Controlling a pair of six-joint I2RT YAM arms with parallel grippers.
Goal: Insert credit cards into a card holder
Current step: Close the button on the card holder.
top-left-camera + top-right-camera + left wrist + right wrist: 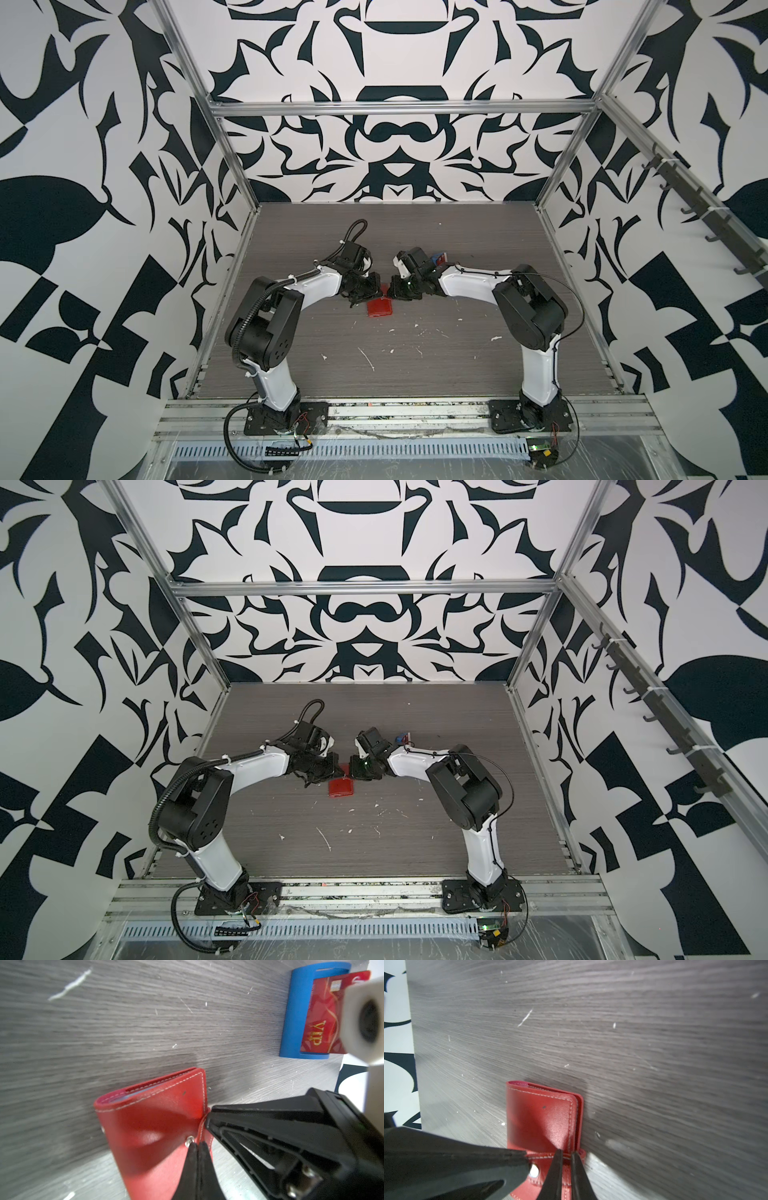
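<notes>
– Red card holder [380, 308]: location and current step?
– I read it lying folded on the table [415, 365], between both arms. Step in hand, by my judgement: opening it. No card is loaded yet.
– Grippers?
– Left gripper [197, 1147]: jaws fully closed, pinching the holder's edge beside the snap stud [189, 1140]. Right gripper [566, 1155]: jaws a narrow slit apart, astride the stitched cover edge. I cannot tell whether they bite.
– Next move?
– I would anchor one side and peel the cover away until the inside shows. Then fetch the red card [320, 1022], standing in the blue stand [295, 1012] behind the right wrist.
</notes>
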